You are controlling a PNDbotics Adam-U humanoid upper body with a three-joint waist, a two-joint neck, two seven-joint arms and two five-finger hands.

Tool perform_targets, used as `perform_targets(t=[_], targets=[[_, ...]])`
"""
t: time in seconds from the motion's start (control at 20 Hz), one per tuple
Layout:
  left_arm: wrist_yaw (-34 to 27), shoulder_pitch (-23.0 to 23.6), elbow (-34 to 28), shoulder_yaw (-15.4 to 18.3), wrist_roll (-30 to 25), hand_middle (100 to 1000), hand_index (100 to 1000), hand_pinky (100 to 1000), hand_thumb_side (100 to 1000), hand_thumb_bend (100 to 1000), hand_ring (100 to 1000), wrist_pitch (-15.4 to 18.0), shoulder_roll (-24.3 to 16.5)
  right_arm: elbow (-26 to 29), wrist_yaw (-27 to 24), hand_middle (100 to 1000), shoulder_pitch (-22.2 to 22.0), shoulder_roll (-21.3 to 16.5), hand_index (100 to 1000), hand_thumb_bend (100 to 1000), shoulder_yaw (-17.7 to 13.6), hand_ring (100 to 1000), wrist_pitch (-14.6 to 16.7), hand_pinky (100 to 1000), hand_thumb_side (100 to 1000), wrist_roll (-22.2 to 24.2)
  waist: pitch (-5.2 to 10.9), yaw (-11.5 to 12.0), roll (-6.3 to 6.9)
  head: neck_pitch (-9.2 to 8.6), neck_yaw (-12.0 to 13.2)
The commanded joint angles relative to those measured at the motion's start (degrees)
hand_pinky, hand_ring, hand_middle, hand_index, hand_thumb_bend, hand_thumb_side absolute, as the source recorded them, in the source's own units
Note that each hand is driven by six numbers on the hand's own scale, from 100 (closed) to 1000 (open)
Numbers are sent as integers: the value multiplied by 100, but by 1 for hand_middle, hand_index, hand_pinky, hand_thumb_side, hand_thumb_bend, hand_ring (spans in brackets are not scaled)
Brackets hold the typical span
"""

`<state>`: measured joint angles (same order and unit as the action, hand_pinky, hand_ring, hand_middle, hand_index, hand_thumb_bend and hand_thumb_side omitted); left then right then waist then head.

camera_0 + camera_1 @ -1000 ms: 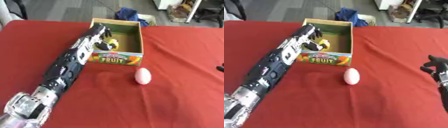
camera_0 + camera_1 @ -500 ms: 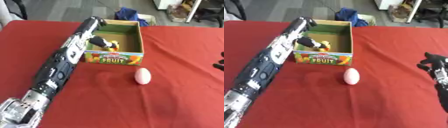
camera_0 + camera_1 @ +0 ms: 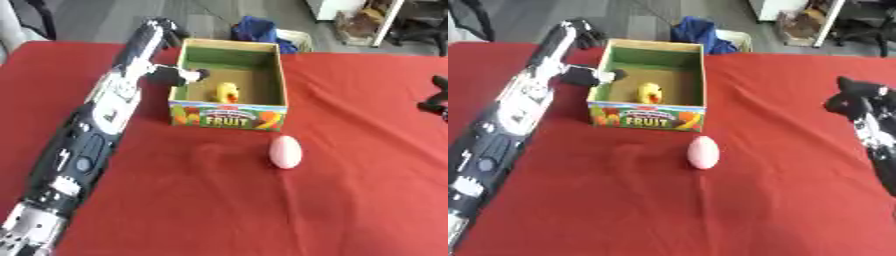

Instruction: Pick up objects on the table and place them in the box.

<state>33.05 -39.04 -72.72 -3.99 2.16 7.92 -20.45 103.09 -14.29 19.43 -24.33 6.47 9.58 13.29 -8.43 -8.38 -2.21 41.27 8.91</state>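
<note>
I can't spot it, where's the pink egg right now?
The pink egg lies on the red table, just in front of the fruit box, near its right corner.

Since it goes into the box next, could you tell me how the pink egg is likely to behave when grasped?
The pink egg lies on its side on the red tablecloth, so a nudge would probably roll it. Its smooth, rounded surface looks apt to slip between fingers.

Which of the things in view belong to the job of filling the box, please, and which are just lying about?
Part of the job:
- fruit box
- pink egg on the table
- yellow toy already in the box

Just lying about:
- blue cloth on the floor
- white bin beside it
</note>
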Motion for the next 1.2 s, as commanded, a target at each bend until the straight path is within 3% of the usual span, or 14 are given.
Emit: perform_targets(t=[0.05,0.3,0.6,0.75,0.8,0.85,1.2], targets=[[-285,198,-535,110,135,599,687,617,297,682,602,105,-81,-131,242,616,321,-459,753,100,335,1000,232,816,331,263,87,47,12,-17,-102],[-709,888,-1224,150,146,594,683,616,314,666,598,-89,-41,-701,662,650,900,-592,766,100,889,1000,640,820,282,687,118,138,45,-4,-200],[-1223,1607,-2059,170,31,587,679,611,320,657,591,-476,3,-1531,1176,688,1459,-349,783,100,1326,1000,1086,824,248,1201,161,175,56,34,-253],[-1480,1732,-2477,179,-81,586,679,611,319,656,591,-720,-16,-1948,1433,688,1642,-178,780,100,1438,1000,1321,825,237,1458,163,201,59,37,-281],[-1562,1765,-2610,184,-119,584,679,611,319,655,590,-801,-20,-2081,1515,689,1690,-128,781,129,1461,1000,1401,824,155,1540,164,207,59,38,-291],[-1648,1801,-2750,187,-162,584,679,611,322,651,589,-887,-26,-2219,1601,695,1739,-82,783,124,1481,1000,1486,824,230,1626,165,213,60,36,-301],[-2286,1909,-3360,244,-323,582,679,612,323,651,587,-1472,-130,-2935,2239,718,1889,102,796,206,1378,1000,2073,821,253,2264,173,227,68,30,-344]])
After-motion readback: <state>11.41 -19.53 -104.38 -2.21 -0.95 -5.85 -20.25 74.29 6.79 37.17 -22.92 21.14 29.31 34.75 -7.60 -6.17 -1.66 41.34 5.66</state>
